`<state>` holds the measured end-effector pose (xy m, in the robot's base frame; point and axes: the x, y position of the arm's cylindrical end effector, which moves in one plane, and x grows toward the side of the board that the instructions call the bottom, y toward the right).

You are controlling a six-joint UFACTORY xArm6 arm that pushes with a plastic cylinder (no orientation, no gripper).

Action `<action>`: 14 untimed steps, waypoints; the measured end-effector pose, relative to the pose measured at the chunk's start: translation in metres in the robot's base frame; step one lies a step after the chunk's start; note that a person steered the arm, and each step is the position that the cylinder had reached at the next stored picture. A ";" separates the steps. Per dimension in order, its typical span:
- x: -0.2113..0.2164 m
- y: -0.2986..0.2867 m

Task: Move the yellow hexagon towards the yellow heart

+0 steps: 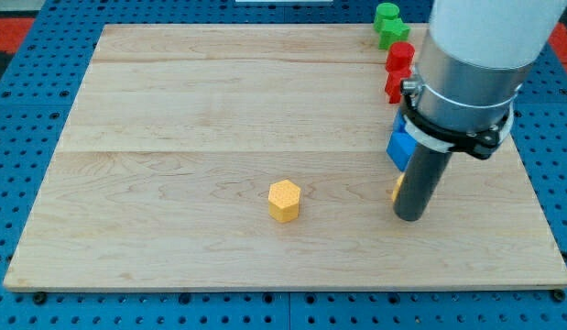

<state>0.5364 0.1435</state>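
my tip [409, 216] down on worktop [173, 110], bare rod, grasping nothing | sliver of yellow block [396, 189] touching its left side, shape mostly hidden | yellow hexagon [285, 201] well apart toward view's left | blue block [402, 147], red blocks [399, 57], green blocks [389, 22] above.

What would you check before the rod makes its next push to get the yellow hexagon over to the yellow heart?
1. Yellow hexagon in plain sight, standing alone on the board: ok.
2. My tip located: ok, toward the view's right of the hexagon, apart from it.
3. Yellow heart visible: not ok; only a yellow sliver shows behind the rod.
4. Tip on the hexagon's far side from the heart: not ok; the tip stands at the sliver's side.
5. Path between hexagon and sliver free of other blocks: ok.
6. Blue block near the rod: cannot tell if touching.
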 end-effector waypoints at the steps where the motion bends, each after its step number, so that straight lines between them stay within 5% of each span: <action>1: 0.018 -0.053; 3: 0.053 -0.232; 4: -0.010 -0.230; 8: -0.005 -0.056; 10: -0.006 -0.117; 14: 0.034 -0.024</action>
<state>0.5709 0.1196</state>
